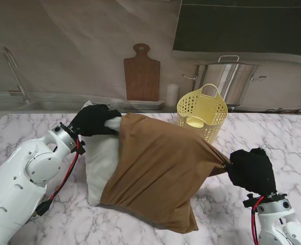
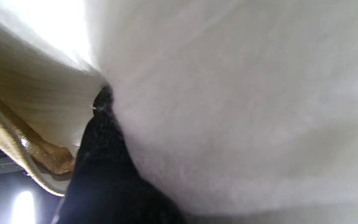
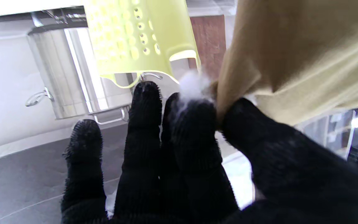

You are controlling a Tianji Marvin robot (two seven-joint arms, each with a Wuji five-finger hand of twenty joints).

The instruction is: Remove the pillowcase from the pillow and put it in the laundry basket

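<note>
A marble table [image 1: 273,132] fills the frame's lower half. At centre, the brown pillowcase [image 1: 160,168] half covers the white pillow [image 1: 100,163]. The left hand [image 1: 93,120] grips the pillow's upper-left corner; the right hand [image 1: 251,169] pinches the pillowcase's corner at lower right. The yellow laundry basket [image 1: 202,111] stands just behind.

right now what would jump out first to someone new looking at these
The brown pillowcase stretched across the table's middle, half off the white pillow. The left hand grips the pillow on the left; the right hand pinches the pillowcase's corner on the right. The yellow laundry basket waits farther from me.
</note>
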